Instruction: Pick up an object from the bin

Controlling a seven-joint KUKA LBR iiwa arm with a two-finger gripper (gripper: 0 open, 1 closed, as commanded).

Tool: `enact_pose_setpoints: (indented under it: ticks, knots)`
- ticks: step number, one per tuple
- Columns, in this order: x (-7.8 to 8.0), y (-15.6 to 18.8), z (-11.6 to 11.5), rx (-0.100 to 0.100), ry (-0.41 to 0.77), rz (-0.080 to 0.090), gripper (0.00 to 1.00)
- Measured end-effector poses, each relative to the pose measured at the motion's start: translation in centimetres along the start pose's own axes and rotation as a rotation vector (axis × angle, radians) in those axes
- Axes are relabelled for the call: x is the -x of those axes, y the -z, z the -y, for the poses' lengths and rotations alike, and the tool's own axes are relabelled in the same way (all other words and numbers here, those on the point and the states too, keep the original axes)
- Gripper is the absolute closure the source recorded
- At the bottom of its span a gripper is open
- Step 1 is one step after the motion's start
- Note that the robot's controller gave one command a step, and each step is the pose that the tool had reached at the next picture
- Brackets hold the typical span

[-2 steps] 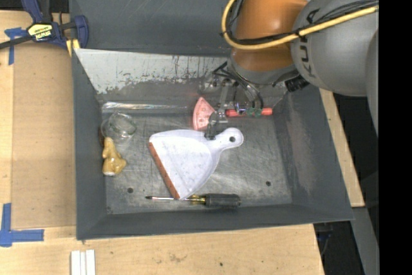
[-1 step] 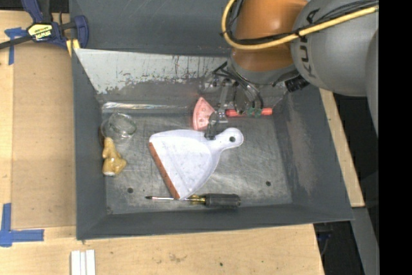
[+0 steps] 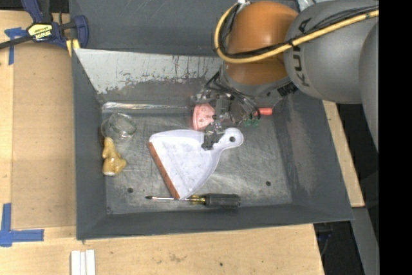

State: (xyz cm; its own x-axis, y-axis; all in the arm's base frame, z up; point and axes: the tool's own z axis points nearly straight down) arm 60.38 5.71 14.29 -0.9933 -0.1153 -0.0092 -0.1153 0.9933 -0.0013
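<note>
- Black-handled, with a yellow collar, a screwdriver [image 3: 206, 200] is seen lying flat along the front wall, its thin shaft pointed to the left.
- Just behind it, a white dustpan [image 3: 187, 161] is spread across the middle of the grey metal bin's [image 3: 309, 158] floor. Its brown lip [image 3: 164, 172] is turned toward the front left, and its rounded handle [image 3: 230, 138] is angled toward the back right. The pan's front corner is found just beside the screwdriver.
- Over at the left, a small yellow figure [image 3: 112, 158] is set on the floor, well apart from the dustpan.
- Right behind the figure, a clear cup [image 3: 119, 125] is placed near the left wall. Whether it is upright or tipped cannot be made out.
- And here is the gripper [image 3: 211, 138]: it is positioned right at the dustpan's handle, on the left side of the rounded end, with its dark tip overlapping the white plastic. Whether it is released or clenched on that handle cannot be told from this angle.
- Just behind the gripper, a pink rounded thing [image 3: 202, 116] is partly hidden by the gripper's body.
- To the right of that, a small red piece [image 3: 265, 111] is glimpsed under the wrist.
- Farthest back, the wrist's orange cover [image 3: 257, 42] is looped by a yellow cable [image 3: 222, 29], and the grey arm is brought in from the right above the scratched rear wall.
</note>
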Motion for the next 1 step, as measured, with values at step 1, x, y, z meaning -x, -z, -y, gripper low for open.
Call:
enact_pose_setpoints:
  ticks: [1]
  knots:
    - [0.19, -3.23, 0.28, 0.002, 0.066, -0.006, 0.0]
